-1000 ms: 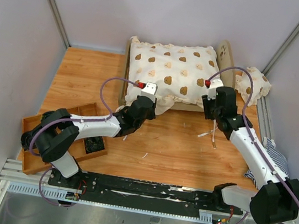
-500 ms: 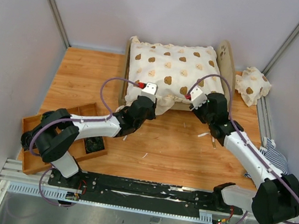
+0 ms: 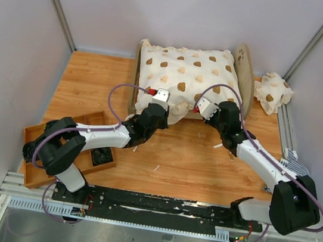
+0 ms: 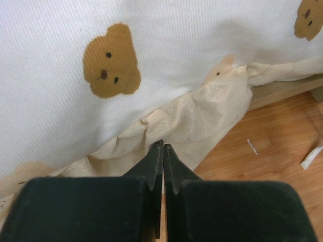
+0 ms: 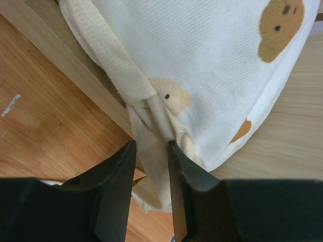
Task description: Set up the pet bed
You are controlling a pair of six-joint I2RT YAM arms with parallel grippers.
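Note:
The pet bed (image 3: 245,62) stands at the back of the table, its arched headboard with the paw cutout on the right. A cream bear-print cover (image 3: 186,76) lies over it and hides the inside. My left gripper (image 3: 157,105) is at the cover's near left corner, shut on the ruffle (image 4: 202,118), with creases gathering at the left gripper (image 4: 162,144). My right gripper (image 3: 202,111) is at the near edge further right. In the right wrist view the right gripper (image 5: 151,145) is open, with a hanging strip of ruffle (image 5: 154,126) between its fingers, beside the wooden side rail (image 5: 75,65).
A small bear-print pillow (image 3: 272,91) lies right of the headboard. A wooden tray (image 3: 38,134) with dark items sits at the near left. A blue-and-white striped cloth (image 3: 296,167) lies under the right arm. White scraps (image 3: 228,146) lie on the wood floor.
The right arm turned its gripper at the cover's near edge, and its jaws narrowed around the ruffle. The left arm stayed put.

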